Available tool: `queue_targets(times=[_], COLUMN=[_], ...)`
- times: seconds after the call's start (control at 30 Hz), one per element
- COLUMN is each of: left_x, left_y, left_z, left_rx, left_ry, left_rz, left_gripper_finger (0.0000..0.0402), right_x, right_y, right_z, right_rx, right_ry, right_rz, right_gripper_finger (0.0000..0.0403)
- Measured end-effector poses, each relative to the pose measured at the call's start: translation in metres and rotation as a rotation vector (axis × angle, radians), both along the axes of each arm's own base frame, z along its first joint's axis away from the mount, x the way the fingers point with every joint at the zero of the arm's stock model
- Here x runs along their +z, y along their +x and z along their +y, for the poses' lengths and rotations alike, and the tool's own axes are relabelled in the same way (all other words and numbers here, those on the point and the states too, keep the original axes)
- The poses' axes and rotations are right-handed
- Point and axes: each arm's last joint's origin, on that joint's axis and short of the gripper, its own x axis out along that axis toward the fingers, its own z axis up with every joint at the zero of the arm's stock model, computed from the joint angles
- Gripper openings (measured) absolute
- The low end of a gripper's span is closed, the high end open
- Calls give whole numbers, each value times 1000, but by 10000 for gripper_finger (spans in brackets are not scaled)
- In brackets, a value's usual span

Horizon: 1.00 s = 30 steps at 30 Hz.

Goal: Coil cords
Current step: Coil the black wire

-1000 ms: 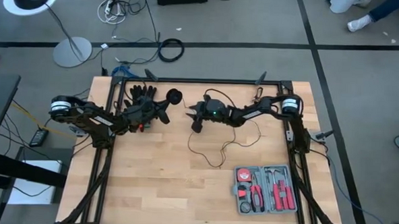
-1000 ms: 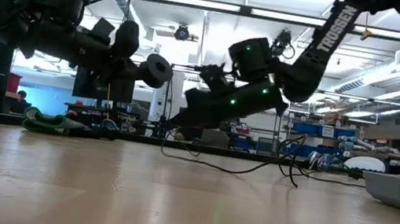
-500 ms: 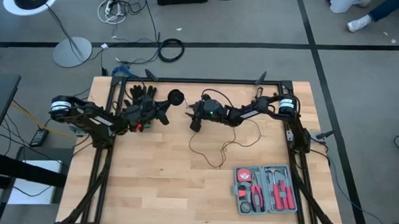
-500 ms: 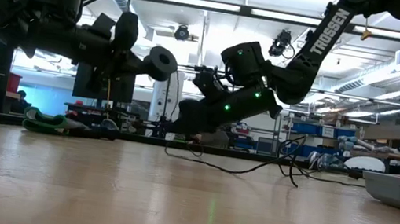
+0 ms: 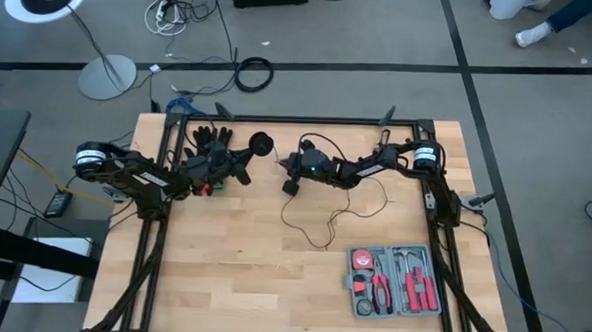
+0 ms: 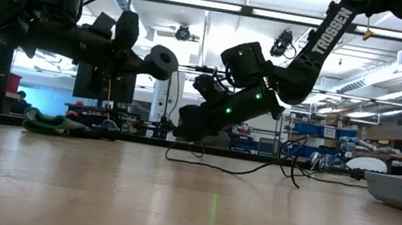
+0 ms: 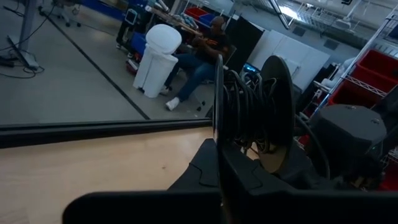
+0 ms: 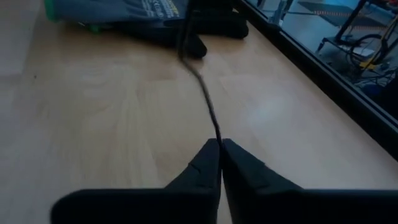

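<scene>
Pinching the thin black wire (image 8: 208, 109) between closed fingertips, right gripper (image 5: 288, 186) low over the table (image 5: 221, 273) toward the far edge, near its middle. Gripping the round black disc (image 5: 261, 142) with jaws fully shut, left gripper (image 5: 244, 162) raised near the far left corner, beside the glove (image 5: 211, 135); some turns already wound on the disc (image 7: 252, 118). Trailing from the right gripper, loose wire (image 5: 324, 222) looped across the middle of the table toward the right arm's base.

Likely to slip through so narrow a pinch on such fine wire, losing tension and loosening the wound turns. Could also snag or kink in the slack loops, or catch the tool case (image 5: 394, 280) near the front right corner. Pulling too hard might tug the disc askew in the left jaws.
</scene>
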Motion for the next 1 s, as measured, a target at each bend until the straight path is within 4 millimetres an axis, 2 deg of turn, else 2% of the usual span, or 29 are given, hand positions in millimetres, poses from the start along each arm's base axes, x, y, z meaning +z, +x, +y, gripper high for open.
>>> queue_targets(times=[0.07, 0.43, 0.73, 0.9, 1.0], left_x=[0, -1, 5, 12, 16], left_y=[0, 0, 23, 28, 34], left_z=[0, 1, 8, 11, 13], left_rx=[1, 36, 48, 113, 134], left_ry=[0, 13, -11, 42, 83], left_rz=[0, 32, 152, 179, 244], left_gripper_finger=[0, 0, 0, 0, 0], right_x=[0, 2, -2, 1, 5], right_y=[1, 9, 37, 41, 45], right_z=[4, 27, 24, 32, 37], right_rx=[10, 44, 35, 55, 131], right_ry=[0, 109, 159, 159, 179], right_rz=[0, -29, 51, 43, 26], right_gripper_finger=[10, 2, 1, 0, 0])
